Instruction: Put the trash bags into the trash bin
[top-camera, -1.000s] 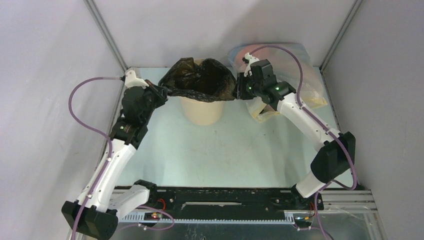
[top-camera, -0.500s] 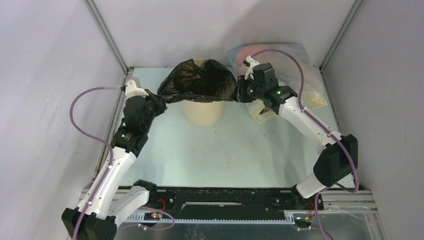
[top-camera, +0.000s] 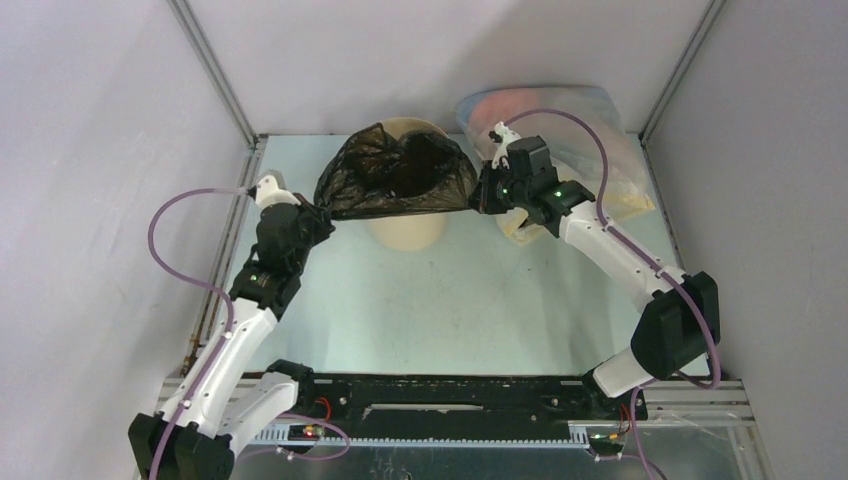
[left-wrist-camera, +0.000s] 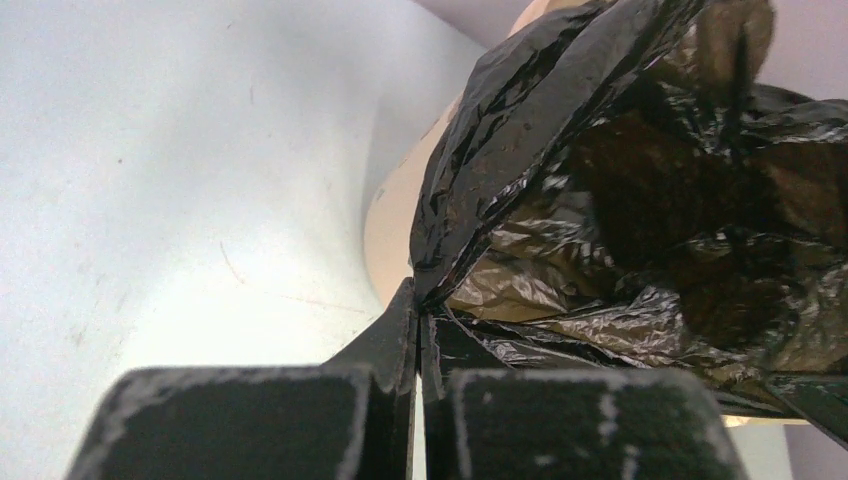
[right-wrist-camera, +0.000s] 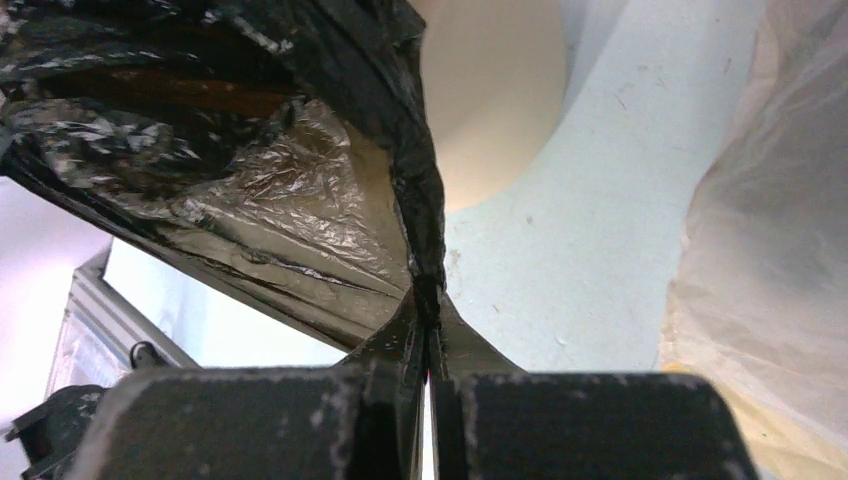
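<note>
1. The left claw (left-wrist-camera: 418, 312) is seen closed to a thin slit, and the left corner of the black bag (top-camera: 395, 178) is pinched between its fingers.
2. The right claw (right-wrist-camera: 428, 305) is likewise closed tight, and the right corner of the bag is gripped in it.
3. The bag is held stretched between the two claws, with its near edge pulled taut and its crinkled body spread open over the top of the bin (top-camera: 406, 230).
4. Part of the bin's far rim is seen above the bag, and its tan wall is seen below the taut edge. How far the bag reaches into the bin cannot be told.
5. The bin is stood upright near the middle of the far edge of the worktop (top-camera: 450, 300).
6. A large translucent bag (top-camera: 600, 125) is laid in the far right corner, just behind the right claw. Whether it is touched by the arm cannot be told.
</note>
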